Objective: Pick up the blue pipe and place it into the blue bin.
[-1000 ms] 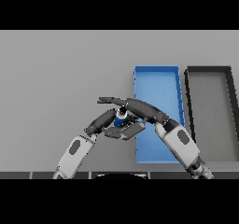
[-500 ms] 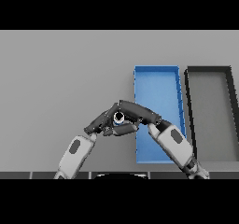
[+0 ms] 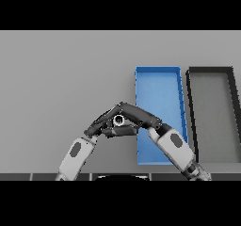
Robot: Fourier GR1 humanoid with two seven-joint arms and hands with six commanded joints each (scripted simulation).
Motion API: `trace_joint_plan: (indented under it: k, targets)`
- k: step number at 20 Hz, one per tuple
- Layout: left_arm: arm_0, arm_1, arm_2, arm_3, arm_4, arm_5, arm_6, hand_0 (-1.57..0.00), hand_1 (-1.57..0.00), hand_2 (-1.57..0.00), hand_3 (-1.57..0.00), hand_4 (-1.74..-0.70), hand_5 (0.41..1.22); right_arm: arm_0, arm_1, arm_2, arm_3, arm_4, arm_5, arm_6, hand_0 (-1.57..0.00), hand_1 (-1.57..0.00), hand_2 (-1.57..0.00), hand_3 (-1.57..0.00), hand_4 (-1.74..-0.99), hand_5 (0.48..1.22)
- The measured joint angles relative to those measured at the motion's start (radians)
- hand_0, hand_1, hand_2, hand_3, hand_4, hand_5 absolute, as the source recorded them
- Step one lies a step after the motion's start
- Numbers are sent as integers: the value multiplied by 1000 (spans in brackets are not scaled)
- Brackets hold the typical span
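Single head view, looking steeply down onto grey table (image 3: 56, 79).

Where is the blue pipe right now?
In the head view, the blue pipe sits between the left hand and right hand, just left of the blue bin.

Even, flat light fills the grey table (image 3: 56, 79), with no glare and only faint shadows.

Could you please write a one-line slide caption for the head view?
Left robot hand and right robot hand close together around the pipe beside the blue bin, dark bin further right.
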Motion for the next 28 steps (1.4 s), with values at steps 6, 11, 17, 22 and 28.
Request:
trace_joint_plan:
  k: [6, 11, 17, 22, 28]
  targets:
    - [-7, 31, -1, 5, -62, -91, -12, -383, -351, -338, -305, -1085, 1029, -1, 17, -1, -19, 1, -12, 86, -1567, -1567, -1567, -1563, -1739, 1214]
    - [12, 32, 19, -7, -27, -92, 88, -125, -114, -110, -99, -970, 647, -6, 42, 6, -15, 49, -22, 62, -1570, -1570, -1570, -1569, -1740, 1219]
    - [18, 22, 12, -2, -43, -72, 126, -32, -29, -28, -25, -928, 484, 3, 62, -26, -25, -29, -34, 59, -1571, -1571, -1571, -1570, -1741, 1220]
    - [16, 32, 12, 16, -53, -76, 131, -10, -9, -9, -8, -908, 456, -123, 77, -124, -48, -222, -115, 190, -1571, -1571, -1571, -1571, -1741, 1221]
    - [18, 27, 11, -3, -40, -80, 166, -2, -2, -2, -1, -905, 433, -400, -19, -307, 41, -403, -183, 196, -1571, -1571, -1571, -1571, -1741, 1221]
